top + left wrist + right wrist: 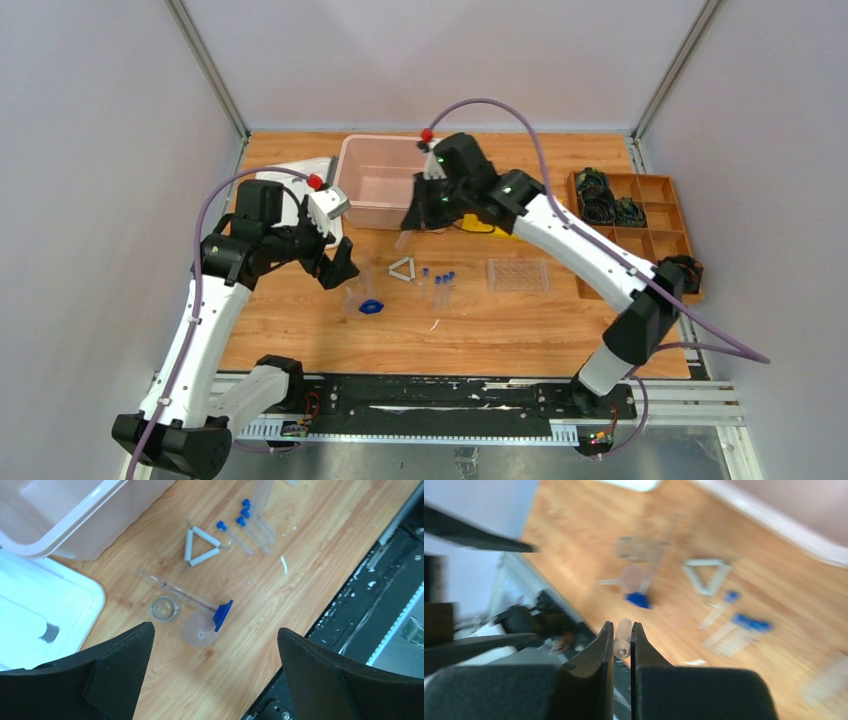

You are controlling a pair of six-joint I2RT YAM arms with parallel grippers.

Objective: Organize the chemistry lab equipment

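My right gripper [411,220] hovers in front of the pink bin, shut on a small clear tube [402,240]; the right wrist view shows the tube [623,639] pinched between the jaws of the gripper [622,624]. My left gripper [341,270] is open and empty above the table, and its wrist view [215,631] looks down on the items. Below lie a white triangle frame [401,270] [200,547], blue-capped tubes [440,284] [248,522], a glass beaker [165,609], a blue piece [371,306] [223,615] on a translucent funnel [199,630], and a clear rack [519,275].
A pink bin [352,180] [75,525] stands at the back centre, with a white tray [300,172] [45,600] to its left. A wooden compartment box [655,235] holding dark items sits at the right. The black rail [430,395] runs along the near edge.
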